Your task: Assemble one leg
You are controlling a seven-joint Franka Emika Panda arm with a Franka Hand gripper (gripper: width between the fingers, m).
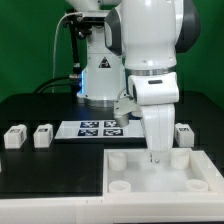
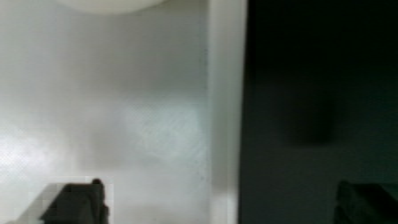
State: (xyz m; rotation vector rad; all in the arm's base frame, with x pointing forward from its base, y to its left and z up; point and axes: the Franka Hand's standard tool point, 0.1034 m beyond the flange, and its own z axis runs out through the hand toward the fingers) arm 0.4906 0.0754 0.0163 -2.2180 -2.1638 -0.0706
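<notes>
Three legs show in the exterior view, small white blocks with tags: two at the left and one at the right, all lying on the black table. My gripper hangs low over the far edge of the large white tray-like part. In the wrist view the gripper is open and empty. One fingertip is over the white part, the other over the black table, so the part's edge lies between the jaws. A round socket shows at the frame's edge.
The marker board lies on the table between the left legs and the arm. The robot base stands behind it. The tray-like part has round corner sockets.
</notes>
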